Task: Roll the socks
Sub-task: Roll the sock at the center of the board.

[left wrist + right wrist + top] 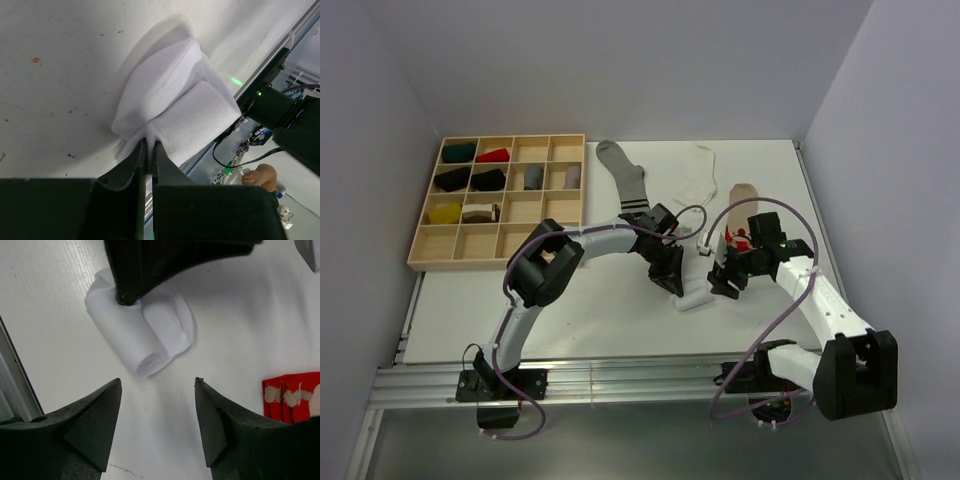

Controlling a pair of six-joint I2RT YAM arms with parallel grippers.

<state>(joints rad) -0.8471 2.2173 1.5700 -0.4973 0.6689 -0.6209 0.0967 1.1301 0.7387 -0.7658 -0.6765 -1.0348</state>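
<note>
A white sock (692,297), rolled into a short tube, lies at the table's front middle. My left gripper (150,142) is shut on a fold of fabric at the edge of this roll (182,107). In the right wrist view the roll (142,335) lies just ahead of my right gripper (157,385), which is open and holds nothing. The left gripper's fingers (165,260) press on the roll's far side. A grey sock with black stripes (620,175) and a flat white sock (698,180) lie further back. The beige sock (741,200) has a red-and-white end (292,395), partly under my right arm.
A wooden compartment tray (460,263) at the back left holds several rolled socks. The table's front edge with its metal rail (620,380) runs just behind the arm bases. Walls close in the left, back and right sides.
</note>
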